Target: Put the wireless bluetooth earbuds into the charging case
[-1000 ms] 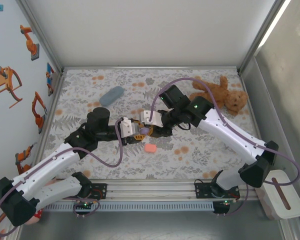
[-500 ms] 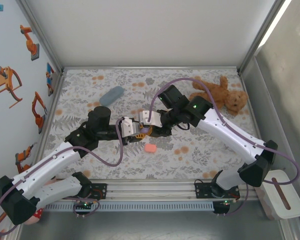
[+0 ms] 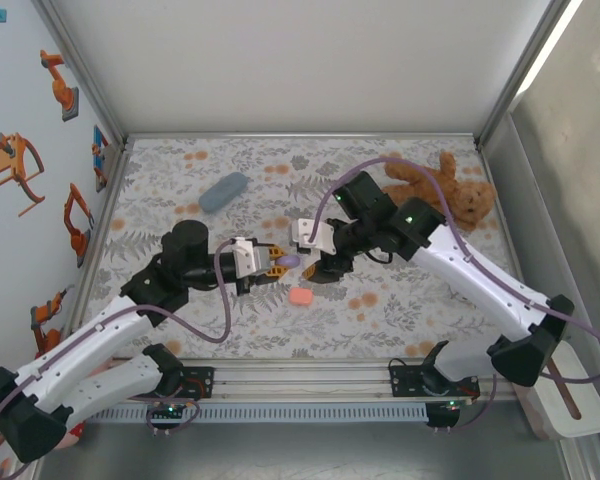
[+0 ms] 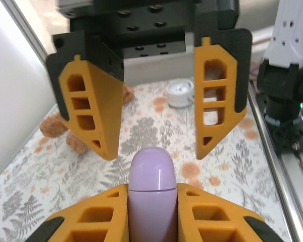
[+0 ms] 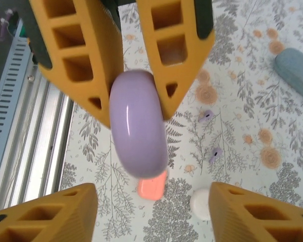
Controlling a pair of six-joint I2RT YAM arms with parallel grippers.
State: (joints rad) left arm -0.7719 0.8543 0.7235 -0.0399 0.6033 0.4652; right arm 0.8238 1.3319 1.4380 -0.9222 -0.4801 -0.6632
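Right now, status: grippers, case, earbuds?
Left gripper shut on lilac case. Right gripper open, fingers clear of it. Two lilac earbuds lying loose. Case closed.

Your left arm (image 3: 90, 340): reaches in from lower left, wrist pointing right toward centre. Left gripper (image 3: 277, 263): jaws clamped on lilac case (image 4: 150, 176), one finger pressed to each side.

Your right arm (image 3: 470, 270): angles in from right, wrist turned toward left gripper. Right gripper (image 3: 323, 272): jaws spread wide, fingers flanking case's free end, clear of it on both sides.
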